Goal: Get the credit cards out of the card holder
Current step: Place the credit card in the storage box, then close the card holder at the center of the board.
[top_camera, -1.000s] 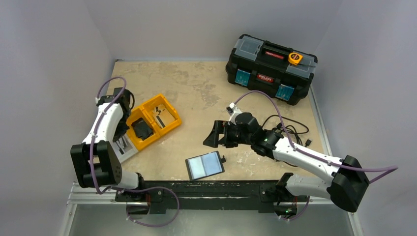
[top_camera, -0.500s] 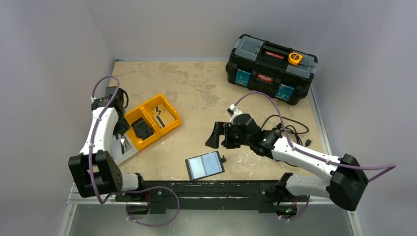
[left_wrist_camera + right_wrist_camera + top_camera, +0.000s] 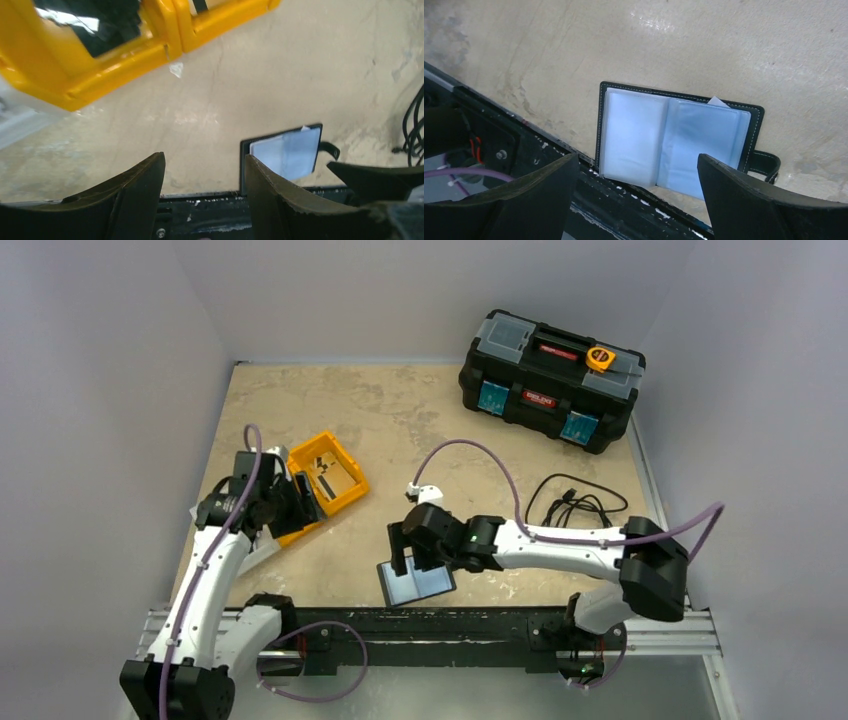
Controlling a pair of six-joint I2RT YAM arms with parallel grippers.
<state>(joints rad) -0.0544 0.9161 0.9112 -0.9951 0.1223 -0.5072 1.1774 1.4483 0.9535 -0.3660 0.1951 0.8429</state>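
Observation:
The card holder (image 3: 416, 582) lies open and flat at the table's front edge, a black case with pale blue glossy sleeves (image 3: 674, 142); it also shows in the left wrist view (image 3: 287, 152). A small white corner (image 3: 719, 101) pokes out at its far edge; the credit cards do not show plainly. My right gripper (image 3: 410, 555) hovers just above the holder, open, its right jaw standing over the right sleeve. My left gripper (image 3: 297, 502) hangs open and empty by the orange bin (image 3: 204, 156).
The orange bin (image 3: 335, 480) has a dark flat thing (image 3: 95, 20) in its near compartment. A white tray (image 3: 255, 548) lies left of it. A black toolbox (image 3: 550, 380) stands at the back right, a black cable (image 3: 575, 505) on the right. A black rail (image 3: 430, 622) runs along the front.
The right arm swung left and forward until it stood over the card holder. The left arm came in from the left to the bin's near side, and its jaws opened.

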